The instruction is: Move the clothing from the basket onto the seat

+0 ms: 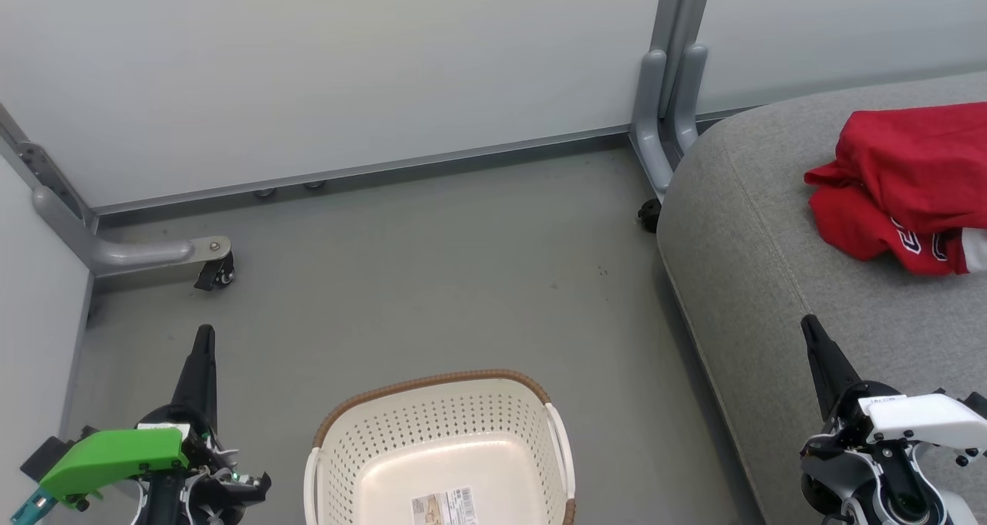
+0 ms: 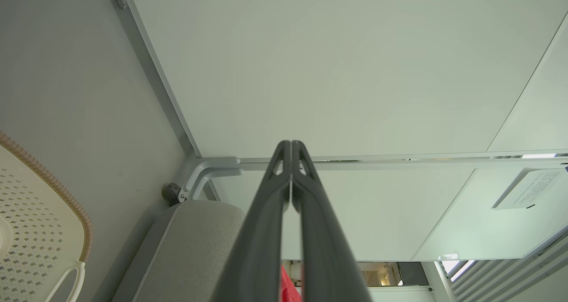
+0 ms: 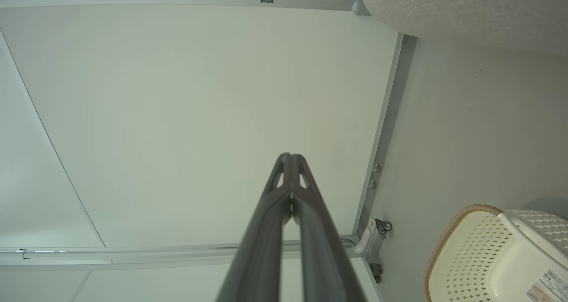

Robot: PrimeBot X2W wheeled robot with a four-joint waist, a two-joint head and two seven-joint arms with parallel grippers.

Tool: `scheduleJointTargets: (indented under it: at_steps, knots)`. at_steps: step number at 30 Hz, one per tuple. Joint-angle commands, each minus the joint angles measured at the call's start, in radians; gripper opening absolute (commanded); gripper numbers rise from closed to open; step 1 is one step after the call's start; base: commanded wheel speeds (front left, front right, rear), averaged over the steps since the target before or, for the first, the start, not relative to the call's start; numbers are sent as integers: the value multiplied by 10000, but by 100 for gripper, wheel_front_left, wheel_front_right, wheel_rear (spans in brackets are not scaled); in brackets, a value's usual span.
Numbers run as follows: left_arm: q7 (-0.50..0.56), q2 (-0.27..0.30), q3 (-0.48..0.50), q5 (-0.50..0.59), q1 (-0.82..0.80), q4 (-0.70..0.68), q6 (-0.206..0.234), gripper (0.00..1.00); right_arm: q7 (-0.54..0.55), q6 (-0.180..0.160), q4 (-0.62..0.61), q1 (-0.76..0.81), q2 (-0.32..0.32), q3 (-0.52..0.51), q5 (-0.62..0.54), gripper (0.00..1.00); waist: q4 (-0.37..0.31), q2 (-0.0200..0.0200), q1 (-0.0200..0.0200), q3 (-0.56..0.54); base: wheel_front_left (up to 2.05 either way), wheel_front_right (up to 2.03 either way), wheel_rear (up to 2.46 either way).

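Red clothing [image 1: 902, 178] lies heaped on the grey seat [image 1: 771, 263] at the right of the head view, with white trim and block lettering at its lower edge. The basket [image 1: 432, 381] stands well apart from it on the floor [image 1: 463, 278], a barcode label [image 1: 443, 506] on its pale bottom. The left pincer [image 1: 205, 332] and right pincer [image 1: 810, 326] flank the basket, each with its two dark fingers pressed together on nothing. The right one is above the seat's front edge. Pale panels [image 1: 347, 70] and a caster [image 1: 220, 274] close off the background.

The left wrist view adds a sliver of red low between the fingers, the seat's rounded corner and a paper notice [image 2: 532, 189] on a far panel. The right wrist view puts the basket and its label at lower right, with the seat's textured edge at top right.
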Motion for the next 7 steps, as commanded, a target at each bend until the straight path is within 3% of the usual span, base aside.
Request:
scheduleJointTargets:
  at_steps: [1, 7]
  knots:
    - [47, -1, 24, -28, -107, -24, -42, 0, 32, 0, 22, -87, -59, -31, 37, 0, 0, 83, 0, 0, 0, 0, 0]
    - [47, -1, 23, -28, -106, -24, -42, 0, 32, 0, 22, -87, -59, -30, 38, 0, 0, 83, 0, 0, 0, 0, 0]
